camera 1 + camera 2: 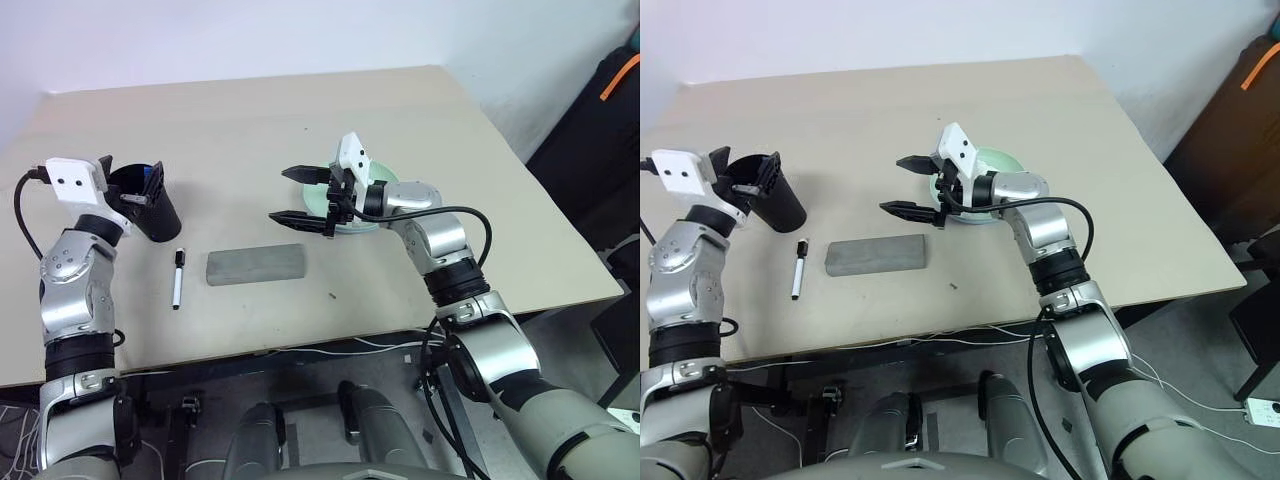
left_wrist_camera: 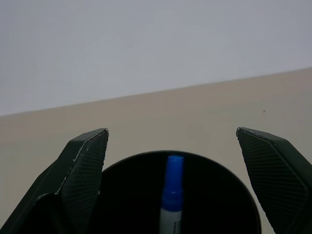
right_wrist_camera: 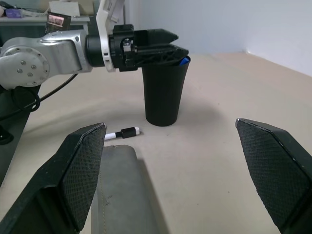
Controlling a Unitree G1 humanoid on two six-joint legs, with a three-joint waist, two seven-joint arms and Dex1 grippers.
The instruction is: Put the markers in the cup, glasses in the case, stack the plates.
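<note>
The black cup [image 1: 155, 210] stands at the table's left with the blue-capped marker [image 2: 171, 183] upright inside it. My left gripper [image 1: 122, 182] is open at the cup's rim, one finger on each side of it. The black-capped marker [image 1: 178, 278] lies flat on the table in front of the cup. To its right lies the grey case [image 1: 255, 264], closed. My right gripper [image 1: 279, 194] hangs open and empty above the table's middle, pointing left. A mint green plate [image 1: 998, 160] sits behind that hand, mostly hidden by it. The glasses are out of view.
The beige table [image 1: 250, 110] stretches bare behind the objects. Cables [image 1: 330, 350] hang along its front edge. A dark bag with an orange strap [image 1: 612, 90] stands off the table's right side.
</note>
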